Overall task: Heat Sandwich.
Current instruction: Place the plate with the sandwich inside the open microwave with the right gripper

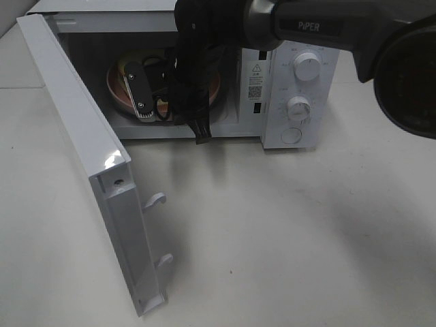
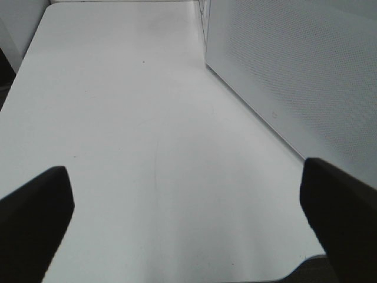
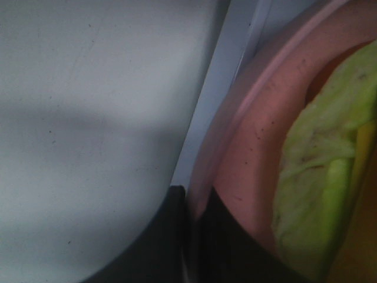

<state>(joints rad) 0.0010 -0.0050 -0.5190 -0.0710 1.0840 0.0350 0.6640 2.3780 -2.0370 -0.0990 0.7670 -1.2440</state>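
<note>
The white tabletop [image 1: 306, 225] carried a white microwave oven [image 1: 300, 82] with its door [image 1: 82, 150] swung wide. I had the right gripper [image 3: 189, 206] reaching inside, jaws pinched tight on the rim of the round pink plate [image 3: 247, 135]. The sandwich [image 3: 318, 177] lay on that plate within the oven; I saw mostly pale green leafy filling, the bread probably out of frame. The left gripper [image 2: 185, 177] hung fully spread over the table beside the oven's wall, holding nothing.
</note>
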